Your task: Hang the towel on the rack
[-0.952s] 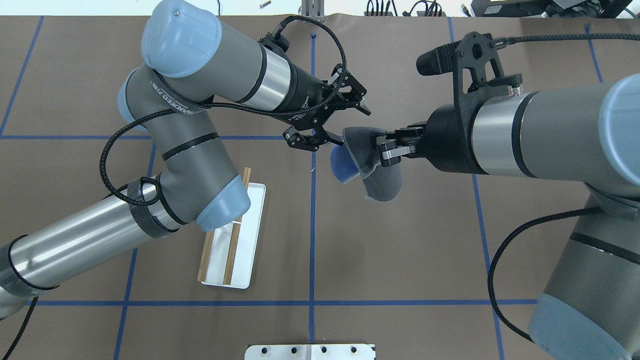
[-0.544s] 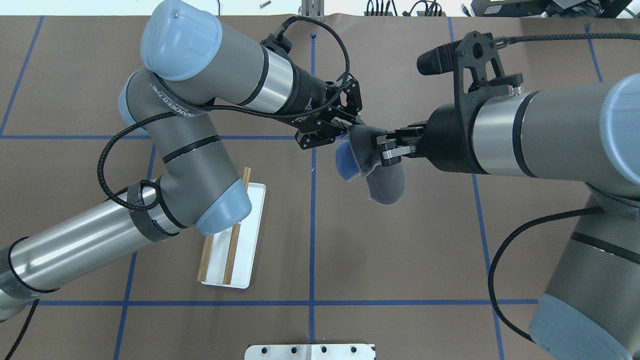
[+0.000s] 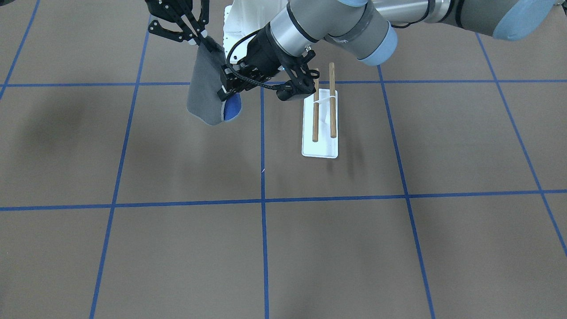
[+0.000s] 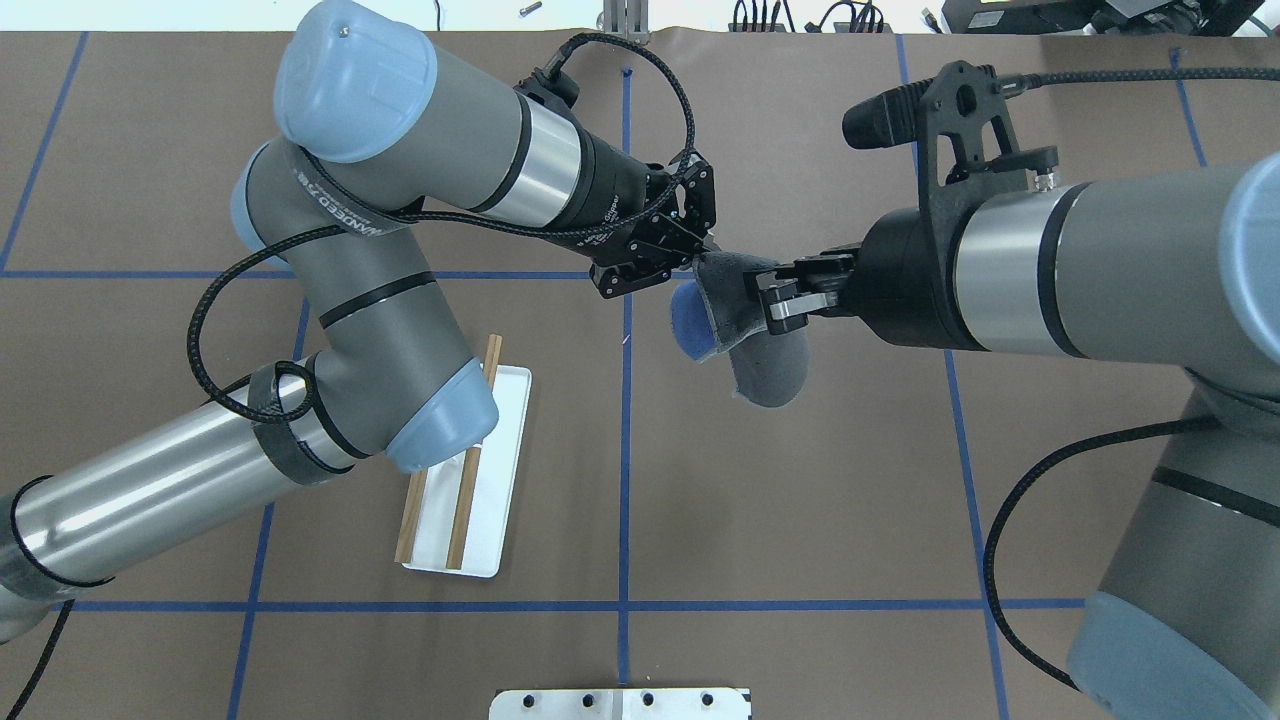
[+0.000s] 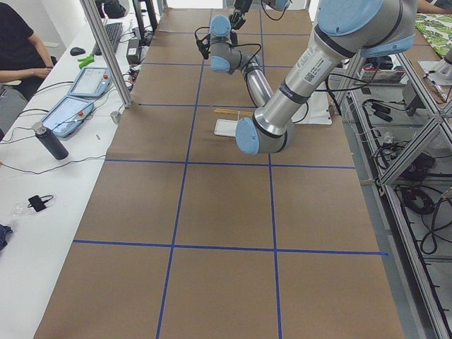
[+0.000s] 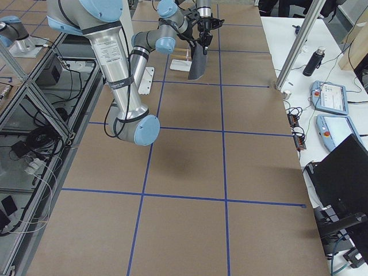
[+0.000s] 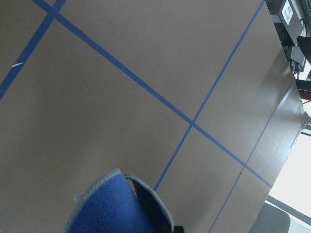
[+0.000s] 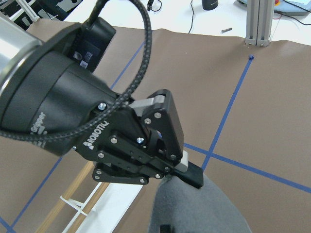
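The dark grey towel (image 4: 760,350) hangs in the air above the table's middle, with its blue patch (image 4: 688,322) facing left. My right gripper (image 4: 766,294) is shut on the towel's upper fold. My left gripper (image 4: 700,262) is shut on the towel's top edge just beside it. The right wrist view shows the left gripper's fingers (image 8: 188,171) pinched onto the grey cloth (image 8: 199,204). The rack (image 4: 500,470), a white base with two wooden dowels (image 4: 462,515), stands under my left elbow. It is bare in the front view (image 3: 320,148).
A white bolted pedestal (image 4: 620,703) sits at the near table edge. Blue tape lines (image 4: 624,480) cross the brown table cover. My left forearm and elbow (image 4: 440,420) overhang the rack's far end. Operators' tablets and a bottle (image 5: 51,141) lie on the side bench.
My left gripper was open short of the towel; it closed on the towel's top edge. The towel shifted slightly right. The right gripper kept its hold.
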Tool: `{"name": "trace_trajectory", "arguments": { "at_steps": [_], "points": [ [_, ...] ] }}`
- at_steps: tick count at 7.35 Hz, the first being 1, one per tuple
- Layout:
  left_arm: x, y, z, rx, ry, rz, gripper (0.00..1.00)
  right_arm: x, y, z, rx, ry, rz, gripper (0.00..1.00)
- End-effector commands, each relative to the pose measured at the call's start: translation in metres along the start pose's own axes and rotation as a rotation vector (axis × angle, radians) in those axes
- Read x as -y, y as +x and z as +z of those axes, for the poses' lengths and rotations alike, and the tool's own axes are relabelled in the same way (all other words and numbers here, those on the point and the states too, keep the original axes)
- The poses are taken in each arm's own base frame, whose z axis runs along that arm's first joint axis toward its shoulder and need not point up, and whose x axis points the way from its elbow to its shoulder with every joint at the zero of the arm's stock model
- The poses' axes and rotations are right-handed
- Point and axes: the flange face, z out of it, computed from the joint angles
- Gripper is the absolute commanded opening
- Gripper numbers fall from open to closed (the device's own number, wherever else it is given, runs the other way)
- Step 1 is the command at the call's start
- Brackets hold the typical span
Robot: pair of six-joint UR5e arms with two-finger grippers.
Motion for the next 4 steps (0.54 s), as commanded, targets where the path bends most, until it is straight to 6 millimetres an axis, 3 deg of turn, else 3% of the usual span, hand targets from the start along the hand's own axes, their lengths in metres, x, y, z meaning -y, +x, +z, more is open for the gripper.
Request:
{"name": "trace_trajectory", "arguments": {
  "at_steps": [1,2,4],
  "points": [
    [-0.01,0.007,-0.017,0.019,0.012,-0.005,0.0,-0.012,0.028,-0.003,-0.054,-0.024,0.078,1.0],
    [-0.021,0.011,-0.034,0.019,0.015,-0.004,0.0,-0.018,0.062,-0.007,-0.125,-0.042,0.097,1.0],
    [-0.032,-0.012,-0.063,0.051,-0.002,-0.015,0.0,-0.013,0.132,-0.028,-0.228,-0.123,0.029,1.0]
  ]
}}
